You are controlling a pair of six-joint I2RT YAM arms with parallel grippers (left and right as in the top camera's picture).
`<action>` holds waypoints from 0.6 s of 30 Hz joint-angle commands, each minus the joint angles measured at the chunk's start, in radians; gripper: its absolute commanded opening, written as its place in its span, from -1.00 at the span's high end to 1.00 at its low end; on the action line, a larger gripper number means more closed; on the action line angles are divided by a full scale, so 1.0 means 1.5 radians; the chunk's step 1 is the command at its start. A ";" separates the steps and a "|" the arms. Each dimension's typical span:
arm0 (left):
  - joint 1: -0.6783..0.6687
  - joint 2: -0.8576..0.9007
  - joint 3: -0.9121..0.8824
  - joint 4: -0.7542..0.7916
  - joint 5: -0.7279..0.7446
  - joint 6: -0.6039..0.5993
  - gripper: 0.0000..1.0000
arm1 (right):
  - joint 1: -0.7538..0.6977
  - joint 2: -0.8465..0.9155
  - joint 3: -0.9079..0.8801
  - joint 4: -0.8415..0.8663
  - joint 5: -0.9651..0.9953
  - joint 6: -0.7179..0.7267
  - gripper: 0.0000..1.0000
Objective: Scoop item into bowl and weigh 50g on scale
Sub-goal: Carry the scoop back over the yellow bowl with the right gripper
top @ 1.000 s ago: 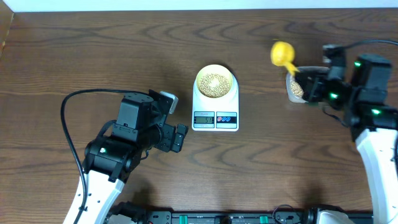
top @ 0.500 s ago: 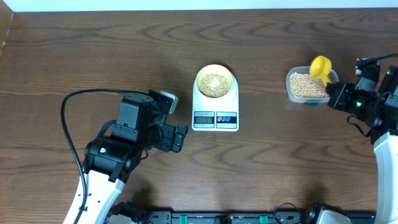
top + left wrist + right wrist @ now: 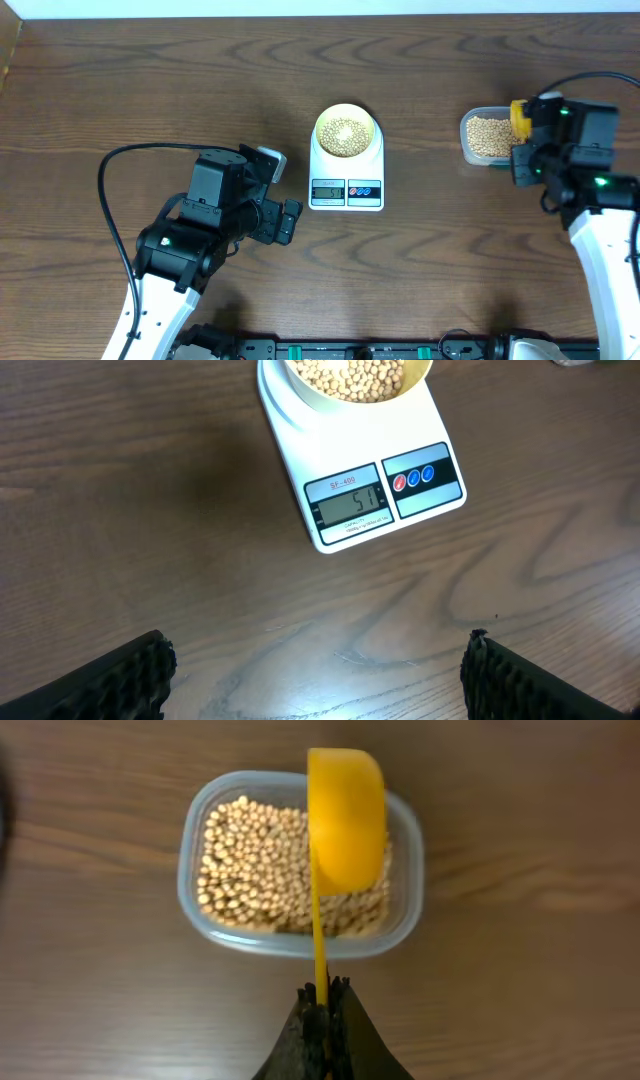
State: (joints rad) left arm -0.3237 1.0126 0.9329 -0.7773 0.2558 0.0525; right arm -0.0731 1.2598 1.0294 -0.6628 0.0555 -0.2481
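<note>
The pale-yellow bowl sits on the white scale at the table's middle and holds tan beans. In the left wrist view the scale display reads 51 and the bowl is at the top edge. My right gripper is shut on the handle of a yellow scoop, held turned on its side over a clear container of beans. From overhead the scoop is at the container's right end. My left gripper is open and empty above bare table, left of the scale.
The left arm's black cable loops over the table at the left. The wooden table runs to a pale wall edge at the back.
My right arm swung the yellow scoop from above the container's left side to its right end and turned it on its side. The left arm, bowl and scale have not moved.
</note>
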 commanded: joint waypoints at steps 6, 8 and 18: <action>-0.002 -0.001 0.000 0.001 -0.007 0.001 -0.87 | 0.052 0.043 0.004 0.028 0.058 0.013 0.98; -0.002 -0.001 0.000 0.001 -0.007 0.002 -0.87 | 0.052 0.046 0.004 0.069 -0.059 0.072 0.98; -0.002 -0.001 0.000 0.001 -0.007 0.001 -0.87 | 0.107 0.090 0.004 0.363 -0.395 0.201 0.98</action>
State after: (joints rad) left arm -0.3237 1.0126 0.9314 -0.7769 0.2558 0.0525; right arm 0.0334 1.3499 1.0279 -0.1440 -0.3904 -0.0235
